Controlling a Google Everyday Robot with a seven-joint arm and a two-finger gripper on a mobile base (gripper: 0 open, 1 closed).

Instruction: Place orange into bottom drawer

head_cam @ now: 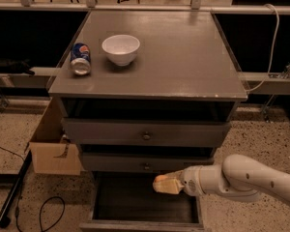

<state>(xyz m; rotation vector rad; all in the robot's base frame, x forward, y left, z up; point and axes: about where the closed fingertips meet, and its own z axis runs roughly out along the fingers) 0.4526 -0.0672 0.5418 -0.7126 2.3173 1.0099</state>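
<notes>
The bottom drawer (140, 224) is pulled out at the foot of the grey cabinet, its dark interior showing. My gripper (167, 184) reaches in from the right on a white arm. It hangs just above the drawer's interior, in front of and below the middle drawer (146, 164). An orange-tan rounded lump at its tip is the orange (164, 186), with the gripper shut on it and its fingers covering most of it.
On the cabinet top (183, 57) stand a white bowl (121, 49) and a blue soda can (80, 58) lying on its side. A cardboard box (50, 153) sits left of the cabinet. A black cable (43, 211) and a pole lie on the floor.
</notes>
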